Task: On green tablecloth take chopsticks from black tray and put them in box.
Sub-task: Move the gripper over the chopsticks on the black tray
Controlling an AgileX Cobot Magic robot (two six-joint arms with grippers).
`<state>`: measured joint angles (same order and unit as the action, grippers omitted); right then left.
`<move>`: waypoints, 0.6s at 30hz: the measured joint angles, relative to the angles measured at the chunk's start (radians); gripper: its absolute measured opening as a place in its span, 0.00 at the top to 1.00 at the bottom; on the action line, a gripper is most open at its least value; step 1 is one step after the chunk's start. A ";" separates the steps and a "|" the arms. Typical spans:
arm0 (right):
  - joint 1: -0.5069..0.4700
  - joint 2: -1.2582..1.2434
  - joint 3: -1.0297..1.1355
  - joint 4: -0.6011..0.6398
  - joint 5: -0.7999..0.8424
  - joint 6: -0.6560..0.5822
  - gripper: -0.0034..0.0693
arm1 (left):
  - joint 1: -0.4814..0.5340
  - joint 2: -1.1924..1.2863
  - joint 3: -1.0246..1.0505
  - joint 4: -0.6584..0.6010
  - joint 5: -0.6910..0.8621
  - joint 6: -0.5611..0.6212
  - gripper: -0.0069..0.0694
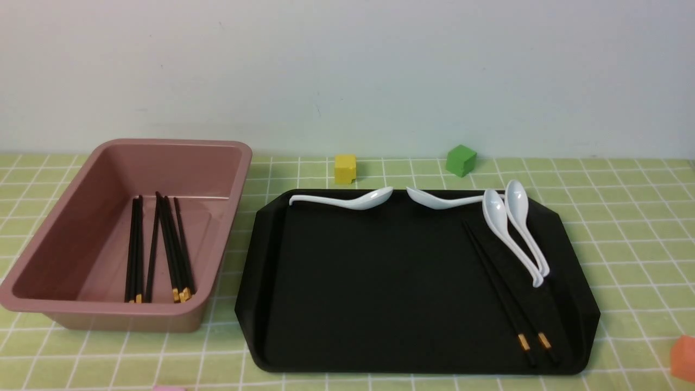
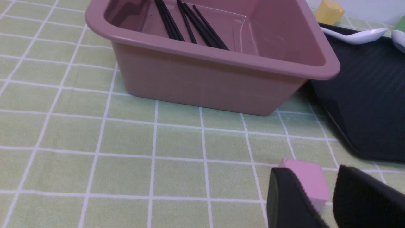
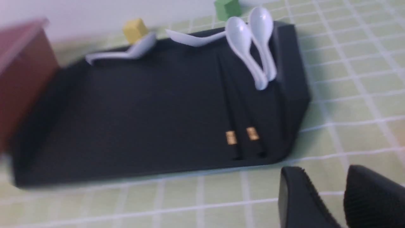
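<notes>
chopsticks (image 1: 510, 302) lie beyond both pincers. the left gripper (image 2: 319, 180) and right gripper (image 3: 324, 172) hang over the green tablecloth (image 1: 624, 228), jaws apart and gripping nothing, with only the fingertips in view. a pink cube (image 2: 305, 177) sits half hidden behind the left one. one pair rests on the right of the black tray (image 1: 380, 282), black on black, its far tips hard to trace beside white spoons (image 1: 516, 228). more chopsticks lie in the box (image 1: 59, 239).
</notes>
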<state>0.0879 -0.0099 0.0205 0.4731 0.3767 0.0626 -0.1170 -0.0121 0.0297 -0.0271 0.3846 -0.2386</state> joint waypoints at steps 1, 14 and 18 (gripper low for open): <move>0.000 0.000 0.002 0.079 0.004 0.031 0.62 | 0.000 0.000 0.000 0.000 0.000 0.000 0.60; 0.000 0.000 -0.031 0.431 0.028 0.066 0.64 | 0.000 0.000 0.000 0.000 0.000 0.000 0.60; 0.000 0.056 -0.170 0.362 0.051 0.005 0.75 | 0.000 0.000 0.000 0.000 0.000 0.000 0.60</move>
<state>0.0879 0.0465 -0.1495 0.8346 0.4273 0.0678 -0.1170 -0.0121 0.0297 -0.0271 0.3846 -0.2386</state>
